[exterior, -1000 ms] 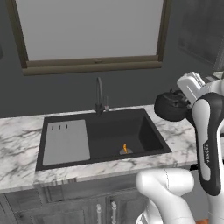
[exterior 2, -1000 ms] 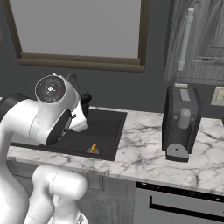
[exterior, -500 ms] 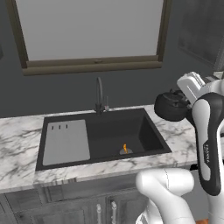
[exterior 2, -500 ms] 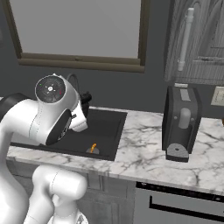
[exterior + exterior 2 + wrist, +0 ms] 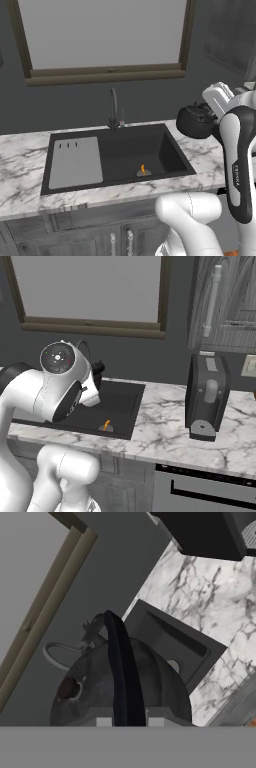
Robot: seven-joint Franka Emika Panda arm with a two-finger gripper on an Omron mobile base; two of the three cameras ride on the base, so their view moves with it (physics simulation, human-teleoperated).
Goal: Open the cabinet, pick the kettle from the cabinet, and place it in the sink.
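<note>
Kettle (image 5: 196,122): small, squat, round and black, with a lid knob and an arched dark handle; held aloft in the claw (image 5: 127,719), whose jaws are pressed together on that handle, the round body hanging directly ahead of the fingertips in the hand view. From the left base view it hangs off the counter, over the marble strip just beside the sink's right rim, not yet over the basin. Sink (image 5: 165,135): wide black rectangular basin set in the counter, lying below and beyond the claw, to the side of the held kettle; a small orange item (image 5: 142,170) sits at the drain on its floor. Drainboard (image 5: 75,161): light grey panel with three short slots, at the end of the sink farthest from the claw. Faucet (image 5: 114,107): thin curved metal spout at the sink's back edge, seen just past the kettle in the hand view. Counter (image 5: 165,431): white-grey veined marble, running under the claw. Window (image 5: 102,37): wide pale pane in a brown frame, on the dark wall beyond the claw. Cabinet (image 5: 235,311): tall, dark grey wood grain, long light-grey bar handle (image 5: 212,301), well apart from the claw. Coffee machine (image 5: 206,397): black, upright on the counter beneath that cabinet, well apart from the claw.
</note>
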